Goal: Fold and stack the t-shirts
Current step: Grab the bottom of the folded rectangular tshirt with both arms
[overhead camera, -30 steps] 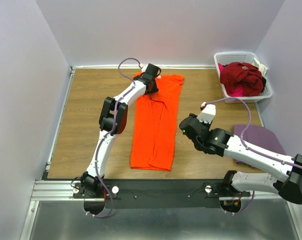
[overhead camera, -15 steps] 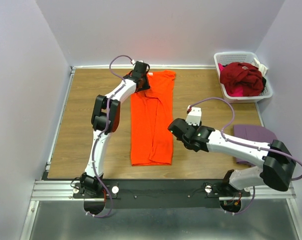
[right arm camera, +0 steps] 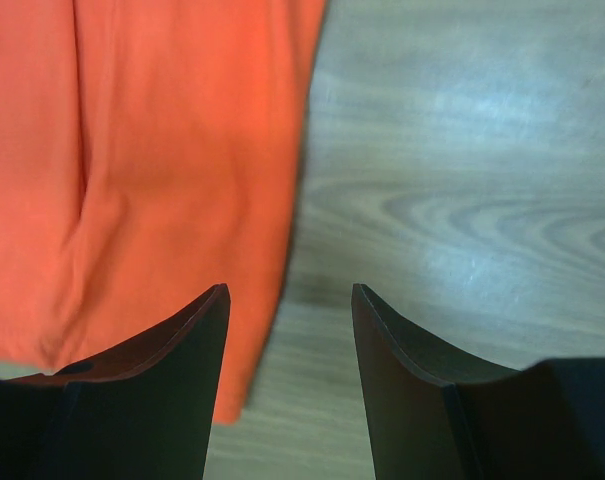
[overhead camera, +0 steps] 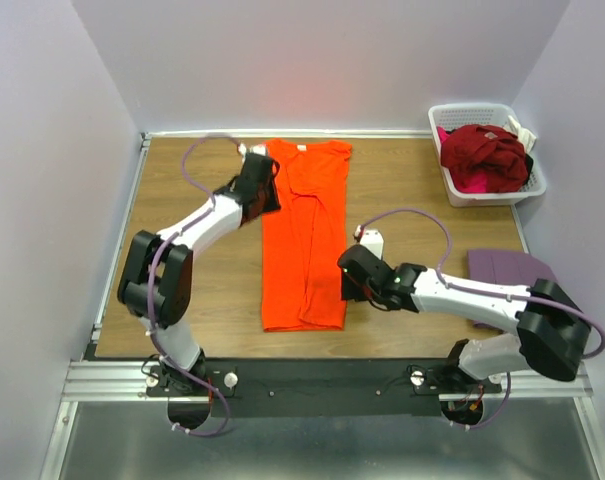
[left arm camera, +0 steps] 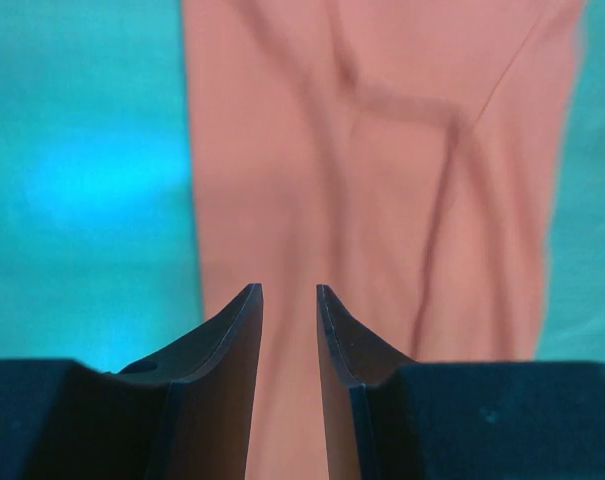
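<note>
Both left hand [left arm camera: 289, 290] and right hand [right arm camera: 287, 288] are open, empty; the bright orange fabric t-shirt [overhead camera: 304, 235] lies lengthwise beside our right one.

Two white-and-black arms trailing purple cables.
The left arm [overhead camera: 197, 225] and right arm [overhead camera: 462, 295] have white link shells, bulky black joint housings and a looping mauve cable [overhead camera: 194, 150] each; the left gripper [left arm camera: 289, 290] and right gripper [right arm camera: 287, 290] carry matte black, tapered fingers [left arm camera: 222, 350].

The orange t-shirt [overhead camera: 304, 240] lies flat mid-tabletop [overhead camera: 402, 180], folded into a long strip. The dark red t-shirt [overhead camera: 484, 152] is heaped in the basket [overhead camera: 472, 110]. The purple t-shirt [overhead camera: 512, 268] is folded flat at right.
</note>
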Tool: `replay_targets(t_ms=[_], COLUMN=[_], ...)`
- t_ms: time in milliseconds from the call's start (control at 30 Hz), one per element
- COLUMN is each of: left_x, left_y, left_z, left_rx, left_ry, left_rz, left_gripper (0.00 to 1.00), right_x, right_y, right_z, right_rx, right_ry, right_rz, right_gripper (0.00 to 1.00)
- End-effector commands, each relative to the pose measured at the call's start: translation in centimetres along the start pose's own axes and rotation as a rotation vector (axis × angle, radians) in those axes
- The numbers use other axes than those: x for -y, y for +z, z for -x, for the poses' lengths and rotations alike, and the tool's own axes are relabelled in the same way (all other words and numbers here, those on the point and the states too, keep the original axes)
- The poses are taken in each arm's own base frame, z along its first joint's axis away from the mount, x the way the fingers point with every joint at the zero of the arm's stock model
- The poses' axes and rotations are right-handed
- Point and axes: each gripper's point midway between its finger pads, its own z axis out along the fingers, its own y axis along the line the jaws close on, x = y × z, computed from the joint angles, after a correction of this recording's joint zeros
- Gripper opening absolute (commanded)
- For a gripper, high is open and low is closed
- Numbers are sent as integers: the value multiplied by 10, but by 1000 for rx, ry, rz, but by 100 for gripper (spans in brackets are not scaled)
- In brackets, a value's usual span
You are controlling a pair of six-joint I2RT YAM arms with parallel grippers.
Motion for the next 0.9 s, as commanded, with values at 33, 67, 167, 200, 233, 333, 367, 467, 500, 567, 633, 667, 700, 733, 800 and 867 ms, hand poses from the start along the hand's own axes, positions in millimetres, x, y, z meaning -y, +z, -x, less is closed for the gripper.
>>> replay_targets(t_ms=[33,67,167,200,233,333,367,467,500,567,633,667,700,733,800,867], left_x=[-26,-35,-39,-44,-43,-51,-52,-54,-55,-53,-51,-49,-49,-48,-47,-47], left_y=[-39,-43,-62,-65,-73,-82,-83,-85,-87,-90,-95,-97,-100,-103,-108,-116], left_z=[-88,-104,-107,-120,-121,-145,-152,-183,-194,-209,-220,-224,-229,-231,-235,-238], left_rx=[-118,-142,-121,-142,-134,-185,-205,-287,-319,-360,-391,-398,-414,-420,-436,-448], left_ry=[-10,-18,-72,-78,-105,-119,-122,-113,-108,-91,-92,-91,-96,-98,-94,-97], left_rz=[86,100,88,94,82,83,85,82,78,74,62,56,53,49,46,49], left_gripper=[37,37,37,38,38,38,38,37,37,37,38,38,38,38,38,38], right_x=[-12,-13,-14,-15,-16,-19,-20,-23,-22,-22,-21,-21,-22,-20,-20,-19], right_y=[-11,-11,-9,-9,-8,-4,-1,1,2,2,1,1,2,3,3,3], right_z=[-21,-22,-27,-28,-31,-38,-42,-47,-48,-51,-53,-53,-54,-57,-58,-60], right_rx=[-44,-46,-60,-62,-73,-94,-104,-120,-125,-129,-134,-135,-137,-145,-148,-152], right_ry=[-24,-24,-14,-11,-13,-12,-15,-21,-29,-31,-33,-33,-33,-36,-38,-39], right_rz=[157,161,173,175,178,191,192,201,198,197,200,202,202,198,199,200], right_gripper=[61,61,61,61,61,61,61,61,61,61,61,61,61,61,61,61])
